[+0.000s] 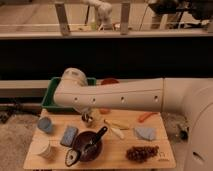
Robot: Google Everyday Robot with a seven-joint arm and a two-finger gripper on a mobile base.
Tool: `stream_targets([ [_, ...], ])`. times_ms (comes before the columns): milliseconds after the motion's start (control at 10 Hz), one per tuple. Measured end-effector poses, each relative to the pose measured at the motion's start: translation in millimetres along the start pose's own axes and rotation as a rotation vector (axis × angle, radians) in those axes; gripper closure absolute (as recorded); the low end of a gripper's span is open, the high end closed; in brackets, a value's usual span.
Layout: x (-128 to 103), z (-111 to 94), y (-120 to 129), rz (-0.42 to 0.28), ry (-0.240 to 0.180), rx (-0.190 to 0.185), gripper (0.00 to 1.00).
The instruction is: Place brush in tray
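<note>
Brush (95, 138) lies slanted across the dark bowl (80, 139) at the near left of the counter (107, 161), head toward the near edge. The green tray (49, 99) sits far left. The gripper (87, 118) hangs just beyond the bowl, fingers apart, holding nothing.

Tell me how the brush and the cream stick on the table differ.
The brush is black; the cream stick is pale. The brush is longer, with an oval head; the stick is slim and plain. The brush lies across the dark bowl; the stick on the table. Both sit outside the tray. The gripper hangs over the table behind the bowl, fingers open.
</note>
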Motion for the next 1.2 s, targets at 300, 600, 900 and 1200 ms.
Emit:
stream_targets([
  [300, -4.3, -0.2, 0.8, -0.013, 0.008, 0.026, 0.20],
  [600, -19.7, -2.7, -19.5, -0.036, 0.017, 0.047, 0.20],
  [900, -12.2, 1.1, -10.9, -0.034, 0.031, 0.077, 0.20],
  [1200, -11.8, 2.8, -20.7, -0.033, 0.043, 0.102, 0.20],
])
